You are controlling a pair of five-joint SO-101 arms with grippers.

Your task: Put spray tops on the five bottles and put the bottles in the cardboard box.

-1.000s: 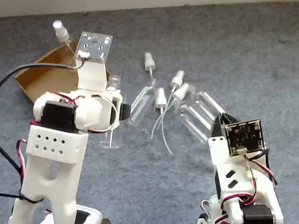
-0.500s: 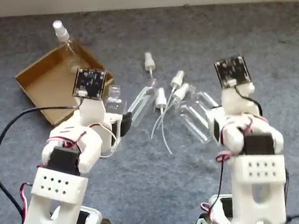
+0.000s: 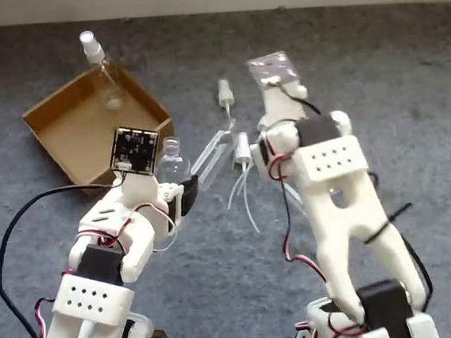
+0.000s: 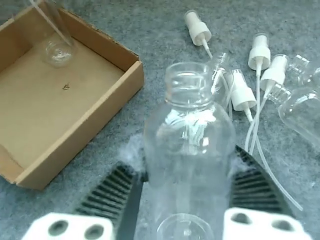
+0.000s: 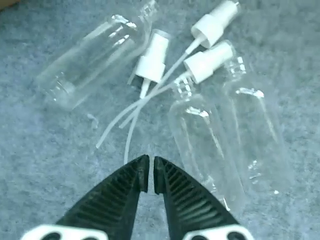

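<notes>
Two white plastic arms stand over nubbly grey carpet (image 3: 409,79) in the high view. The left arm (image 3: 106,252) carries a clear, round-shouldered bottle (image 3: 171,154) just beside the shallow cardboard box (image 3: 63,137), where a capped bottle (image 3: 105,81) stands upright at the far corner. The right arm (image 3: 330,175) hangs over loose spray tops (image 3: 242,147). From the left wrist, the left gripper (image 4: 189,192) has ribbed black fingers (image 4: 112,192) clamped on the open-necked bottle's sides. From the right wrist, the right gripper (image 5: 149,172) is almost closed and holds nothing, above three lying bottles (image 5: 207,145) and thin-tubed tops.
</notes>
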